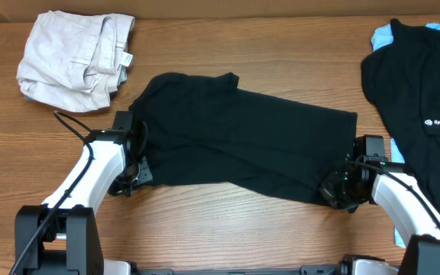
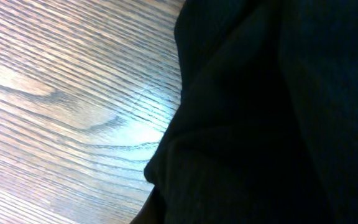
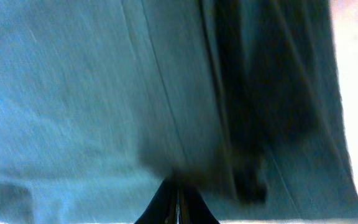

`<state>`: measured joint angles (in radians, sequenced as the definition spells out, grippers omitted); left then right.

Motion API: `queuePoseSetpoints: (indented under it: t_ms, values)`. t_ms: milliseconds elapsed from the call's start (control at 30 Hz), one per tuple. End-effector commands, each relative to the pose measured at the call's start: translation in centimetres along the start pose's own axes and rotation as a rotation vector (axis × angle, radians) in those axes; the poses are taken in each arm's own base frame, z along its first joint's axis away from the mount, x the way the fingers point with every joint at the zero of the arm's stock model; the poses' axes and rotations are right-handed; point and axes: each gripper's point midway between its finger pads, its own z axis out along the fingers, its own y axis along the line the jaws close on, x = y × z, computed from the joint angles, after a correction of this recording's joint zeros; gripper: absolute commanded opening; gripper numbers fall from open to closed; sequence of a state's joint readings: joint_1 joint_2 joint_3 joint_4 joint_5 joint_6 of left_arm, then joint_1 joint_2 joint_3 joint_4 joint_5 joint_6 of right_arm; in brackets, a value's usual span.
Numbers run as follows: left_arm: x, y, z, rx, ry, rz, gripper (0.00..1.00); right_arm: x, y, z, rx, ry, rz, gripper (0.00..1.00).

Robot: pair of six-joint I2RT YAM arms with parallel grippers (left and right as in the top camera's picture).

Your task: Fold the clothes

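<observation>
The black T-shirt [image 1: 243,141] is spread between the claws; its right corner is pinched by the right claw [image 3: 178,202]; the left claw [image 1: 132,174] is shut.

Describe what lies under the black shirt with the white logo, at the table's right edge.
A light-blue garment lies under the logo shirt, peeking out at its top-left corner and along its lower-left edge. How far it spreads beneath is covered.

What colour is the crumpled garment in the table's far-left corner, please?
White and unpatterned; the trousers show best in the overhead view.
</observation>
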<state>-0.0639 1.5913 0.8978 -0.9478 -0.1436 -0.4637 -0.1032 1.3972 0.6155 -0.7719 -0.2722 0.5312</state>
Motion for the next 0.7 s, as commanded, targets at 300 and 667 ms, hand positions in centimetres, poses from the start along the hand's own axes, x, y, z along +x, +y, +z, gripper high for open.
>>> queuePoseSetpoints:
  t_ms: [300,667]
  values:
    - [-1.4,1.0,-0.7,-0.052,-0.068,0.007,0.05,-5.4,2.6,-0.1,-0.075,-0.204,-0.001,0.08]
    - [-2.2,0.8,-2.5,-0.042,-0.070,0.010,1.00,-3.4,1.5,-0.3,-0.016,-0.106,0.043,0.73]
